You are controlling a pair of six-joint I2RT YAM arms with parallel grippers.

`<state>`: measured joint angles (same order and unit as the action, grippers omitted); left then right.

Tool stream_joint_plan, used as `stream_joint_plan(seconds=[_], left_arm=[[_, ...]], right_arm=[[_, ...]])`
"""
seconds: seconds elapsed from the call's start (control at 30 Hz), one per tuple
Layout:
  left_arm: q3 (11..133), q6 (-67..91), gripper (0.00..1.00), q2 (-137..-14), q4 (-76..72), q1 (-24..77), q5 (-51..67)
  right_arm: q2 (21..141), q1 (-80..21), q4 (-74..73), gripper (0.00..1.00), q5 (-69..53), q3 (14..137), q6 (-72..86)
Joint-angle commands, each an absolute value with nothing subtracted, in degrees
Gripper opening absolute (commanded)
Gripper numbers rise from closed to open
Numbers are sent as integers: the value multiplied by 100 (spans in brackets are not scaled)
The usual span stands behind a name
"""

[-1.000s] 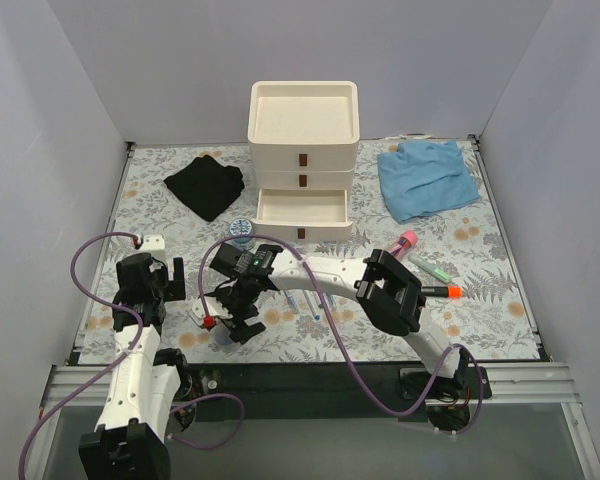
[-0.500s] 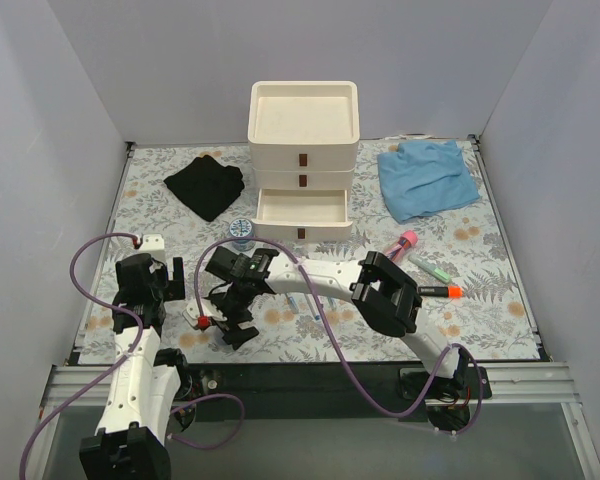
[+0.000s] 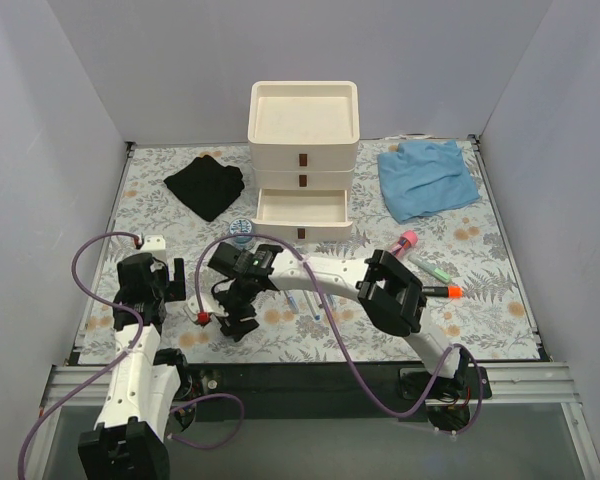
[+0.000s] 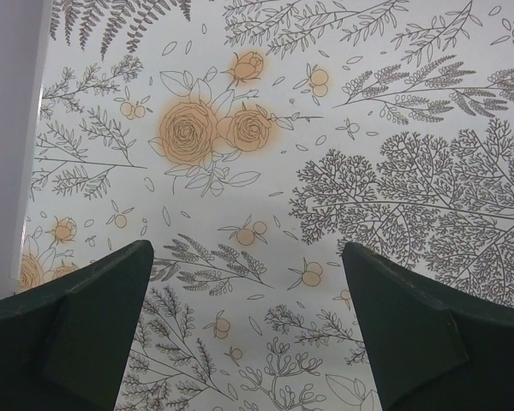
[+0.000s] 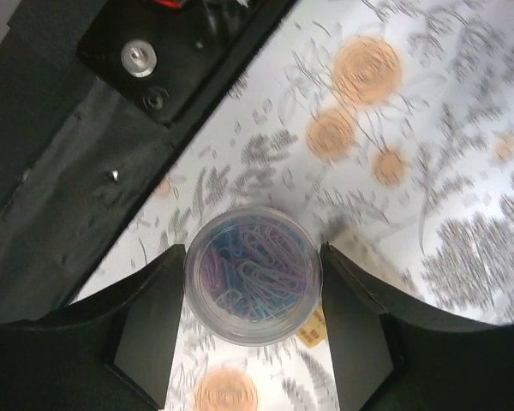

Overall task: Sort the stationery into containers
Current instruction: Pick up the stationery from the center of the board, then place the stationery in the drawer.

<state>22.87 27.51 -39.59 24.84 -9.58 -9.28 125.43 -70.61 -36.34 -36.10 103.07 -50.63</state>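
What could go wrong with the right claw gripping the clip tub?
1. The right claw pinches the round tub only at two side points, so it may slip or twist out.
2. It is close to the black rail at the near edge, so a dropped tub could roll off.
3. I cannot tell whether it has a lid; tilting might spill the clips.

The table (image 3: 480,300) wears a floral cover. At back centre stands a cream three-drawer organiser (image 3: 303,150), its lowest drawer pulled out. A black cloth (image 3: 206,185) lies to its left, a blue cloth (image 3: 427,178) to its right. A small blue round tub (image 3: 241,229) sits just beside the open drawer. At front right lie a pink-capped tube (image 3: 406,242), a green pen (image 3: 430,268) and an orange-ended black marker (image 3: 438,292); slim pens (image 3: 314,303) lie mid-front.
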Motion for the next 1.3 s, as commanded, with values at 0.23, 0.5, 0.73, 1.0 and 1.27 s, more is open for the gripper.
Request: stream_joint_plan(seconds=[0.23, 0.5, 0.73, 1.0, 1.27], left_arm=[[2681, 2032, 94, -4060, 2093, -826, -35], [3032, 1855, 94, -4271, 1898, -835, 492], [3146, 1960, 94, -4315, 2065, -835, 571], [3146, 2048, 94, -4350, 2136, -826, 668], [3217, 2030, 94, -4368, 2180, -826, 773]], right_arm=[[11198, -5171, -5071, 45, -2558, 11513, -5440], [11679, -3886, -5045, 45, -2163, 12251, -5274], [12067, -3463, -4939, 45, -2065, 12480, -5414], [12287, -3314, -4940, 45, -2039, 12253, -5405], [12296, -3182, -4887, 46, -2118, 11637, -5265]])
